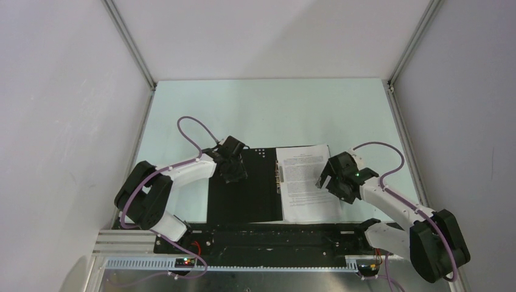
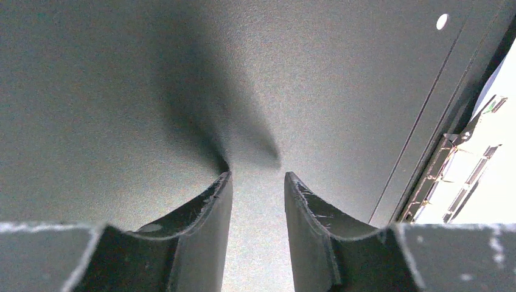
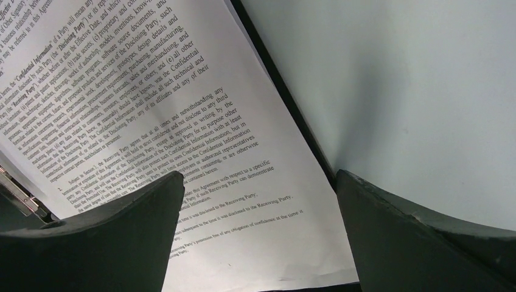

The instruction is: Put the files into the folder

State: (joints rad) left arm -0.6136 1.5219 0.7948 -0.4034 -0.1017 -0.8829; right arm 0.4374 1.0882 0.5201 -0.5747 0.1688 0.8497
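Densely printed white files [image 1: 304, 182] lie on the right half of the open black folder [image 1: 243, 198] on the counter [image 1: 243, 115], with the left fingers [image 2: 201, 231] parted and empty on its left half and the right fingers [image 3: 122, 237] spread wide above the sheets.

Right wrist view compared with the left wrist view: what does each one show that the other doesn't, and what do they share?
Only the right wrist view shows readable text on the white printed paper sheet, the pale table surface and the right gripper, jaws wide apart. Only the left wrist view shows the folder's bare black inside cover, a small white round spot on it, and the left gripper, jaws partly apart with nothing between, close to that cover. Both catch the metal spine clip.
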